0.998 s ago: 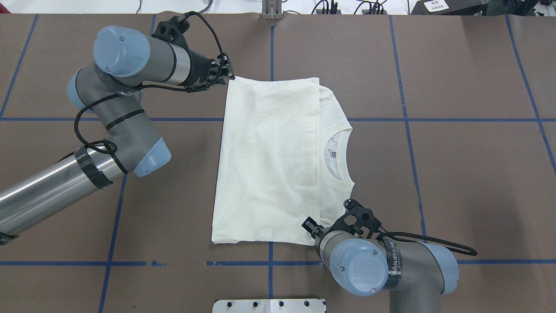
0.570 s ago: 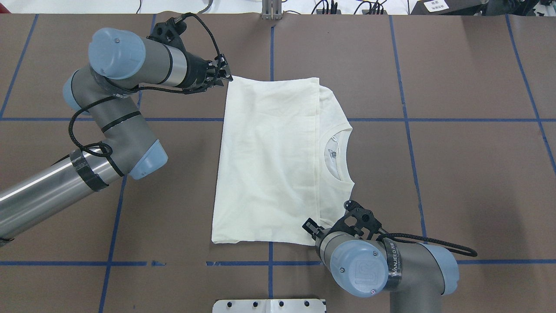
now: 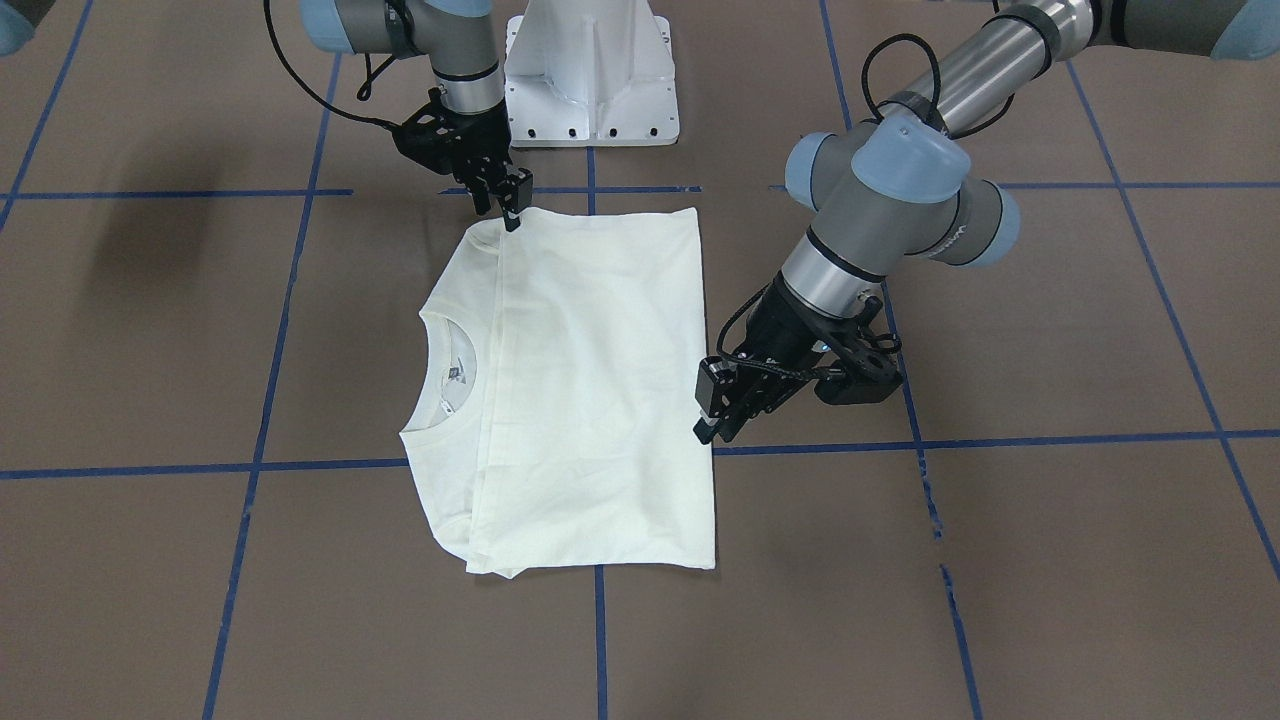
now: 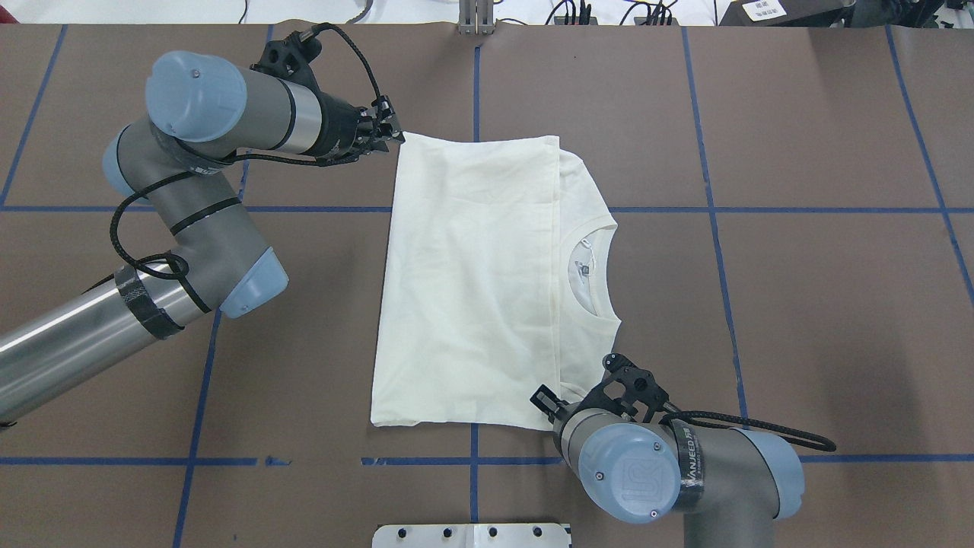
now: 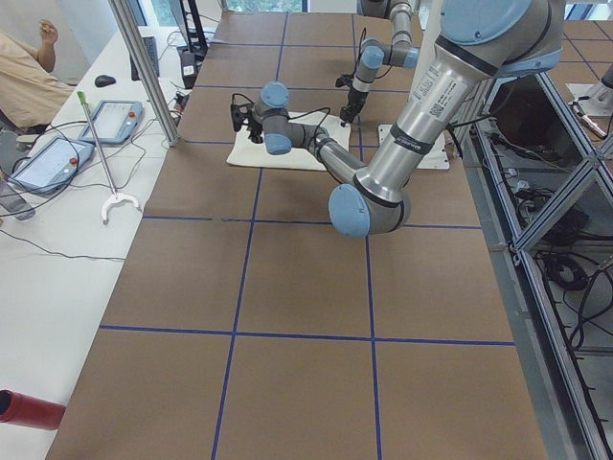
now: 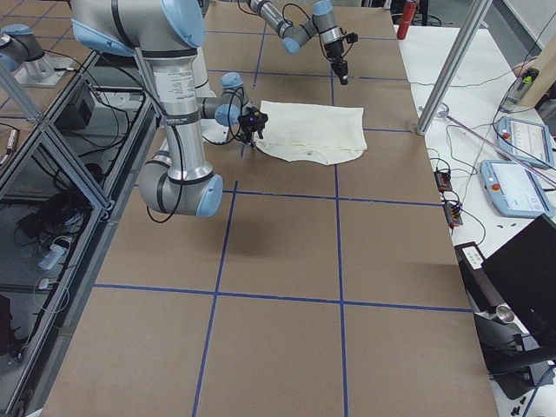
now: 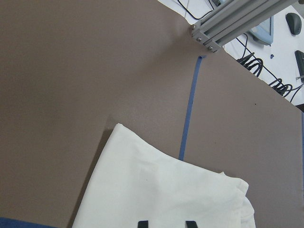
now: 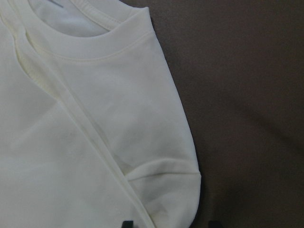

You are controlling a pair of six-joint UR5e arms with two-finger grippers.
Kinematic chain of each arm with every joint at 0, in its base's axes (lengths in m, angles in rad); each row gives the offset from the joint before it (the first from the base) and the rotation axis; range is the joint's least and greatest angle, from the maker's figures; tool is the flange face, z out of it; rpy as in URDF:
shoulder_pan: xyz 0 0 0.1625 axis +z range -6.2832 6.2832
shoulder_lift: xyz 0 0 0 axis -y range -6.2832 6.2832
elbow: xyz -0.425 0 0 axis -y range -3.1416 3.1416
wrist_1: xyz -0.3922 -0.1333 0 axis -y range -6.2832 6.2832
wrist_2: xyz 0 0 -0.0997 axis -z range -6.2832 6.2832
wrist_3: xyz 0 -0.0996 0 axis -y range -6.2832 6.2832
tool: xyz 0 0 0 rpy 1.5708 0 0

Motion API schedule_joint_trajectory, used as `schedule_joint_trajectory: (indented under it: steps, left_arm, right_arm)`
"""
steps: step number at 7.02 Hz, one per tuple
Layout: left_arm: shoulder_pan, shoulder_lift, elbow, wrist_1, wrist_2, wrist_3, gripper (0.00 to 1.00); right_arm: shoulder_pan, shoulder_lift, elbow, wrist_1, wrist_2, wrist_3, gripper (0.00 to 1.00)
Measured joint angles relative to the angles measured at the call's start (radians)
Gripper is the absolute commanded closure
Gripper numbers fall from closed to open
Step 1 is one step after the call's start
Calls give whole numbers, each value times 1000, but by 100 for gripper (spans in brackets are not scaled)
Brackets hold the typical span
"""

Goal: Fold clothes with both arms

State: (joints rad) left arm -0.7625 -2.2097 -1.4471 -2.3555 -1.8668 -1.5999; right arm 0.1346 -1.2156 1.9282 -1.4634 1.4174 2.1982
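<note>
T-shirt (image 4: 472, 281) lies folded on the table (image 4: 799, 320); left pincer (image 3: 710, 428) and right pincer (image 3: 508, 205) gape empty at its corners.

A cream cotton T-shirt (image 4: 472, 281) with a ribbed round collar lies flat at the centre of the overhead view. It is folded into a rectangle, collar toward the right. The silver-grey, blue-capped left arm (image 4: 213, 228) enters from lower left. The black left gripper (image 4: 389, 131) is spread at the shirt's upper-left corner. The matching right arm (image 4: 685, 472) enters from the bottom, and the right gripper (image 4: 542, 397) is spread at the shirt's lower edge.
</note>
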Motion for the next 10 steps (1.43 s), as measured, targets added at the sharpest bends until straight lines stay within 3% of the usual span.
schedule_joint_trajectory:
  steps: [1, 6, 7, 8, 10]
  left_arm:
    - [0, 5, -5, 0, 0, 0, 62]
    - [0, 8, -19, 1, 0, -14, 62]
    - [0, 9, -22, 1, 0, -15, 62]
    - [1, 9, -28, 5, 0, -16, 62]
    - [3, 10, -37, 14, 0, -23, 62]
  right_arm:
    - [-1, 0, 0, 0, 0, 2, 100]
    - [-2, 7, 9, 1, 2, 31, 100]
    - [-1, 6, 15, 0, 3, 31, 93]
    - [1, 1, 24, 0, 5, 31, 63]
    - [3, -5, 30, 0, 1, 32, 45]
